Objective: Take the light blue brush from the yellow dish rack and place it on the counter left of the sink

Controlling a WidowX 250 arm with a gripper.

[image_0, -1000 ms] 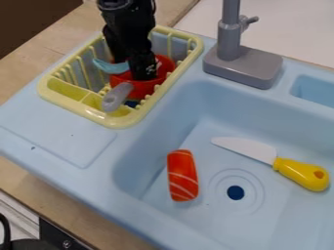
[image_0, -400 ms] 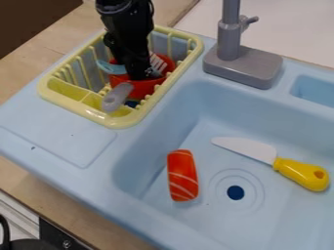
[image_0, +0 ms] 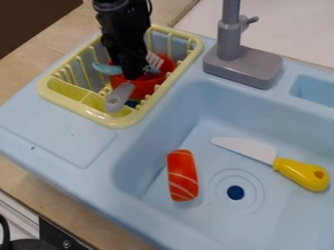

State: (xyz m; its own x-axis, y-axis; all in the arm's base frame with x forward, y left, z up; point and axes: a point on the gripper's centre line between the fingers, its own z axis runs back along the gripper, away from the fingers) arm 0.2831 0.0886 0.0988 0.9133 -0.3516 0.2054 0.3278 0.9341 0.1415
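smooth blue sink (image_0: 261,219), rounded red pot (image_0: 145,87)

A yellow-handled knife (image_0: 285,167) and orange block (image_0: 182,176) lie in the blue sink (image_0: 293,217).

A tall grey plastic tap with a blocky base (image_0: 242,66) stands in the way behind the light-blue plastic sink (image_0: 215,117). The rack's yellow plastic rim and prongs (image_0: 186,61) crowd its inside. Between rack and orange-red block (image_0: 182,176), there's open room to pass.
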